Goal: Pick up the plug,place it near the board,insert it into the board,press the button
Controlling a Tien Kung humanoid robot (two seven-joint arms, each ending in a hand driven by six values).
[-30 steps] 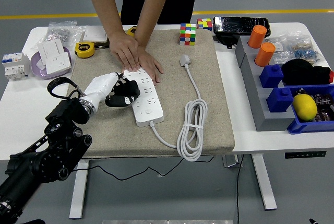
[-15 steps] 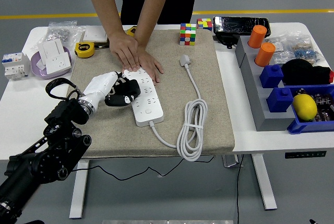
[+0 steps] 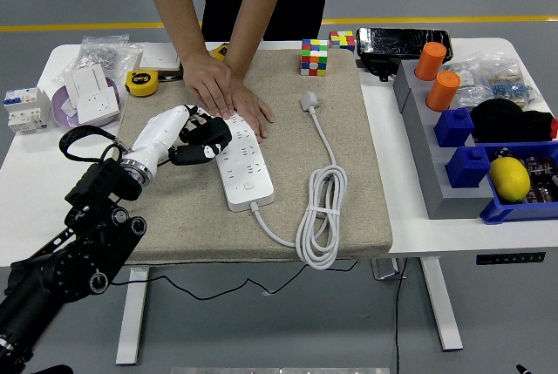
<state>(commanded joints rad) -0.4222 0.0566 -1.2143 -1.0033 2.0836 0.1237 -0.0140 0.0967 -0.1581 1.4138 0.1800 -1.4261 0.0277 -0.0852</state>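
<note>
Left hand: the left hand [image 3: 193, 136] is reaching in from the mat's near-left, white back facing up, black fingers [image 3: 212, 132] curling loosely over the far-left end of the board, gripping nothing.
Board: the white power strip [image 3: 240, 161] is lying lengthwise on the beige mat [image 3: 349, 173], left of the mat's centre, its far end sitting under the person's hands.
Plug: the white plug [image 3: 309, 100] is lying flat on the mat toward its far edge, right of the power strip and well apart from the left hand, with the strip's width between them; not inserted.
Cable: the white cable [image 3: 321, 208] is running from the plug toward the mat's near edge, bundling into a loop near the near-right part, then curving back to the strip's near end.
Person: the person's two hands [image 3: 228, 95] are pressing flat on the strip's far end, just beyond the robot's fingertips; cannot tell whether they are touching the robot's fingers.
Right arm: not showing.
Table, far edge: a Rubik's cube [image 3: 314, 56] is sitting at the mat's far edge; a yellow tape measure [image 3: 140, 83] is lying on the mat's far-left corner.
Table, right side: two orange cups [image 3: 436, 75] are standing on a grey tray; a lemon [image 3: 509, 177] is resting in a blue bin.
</note>
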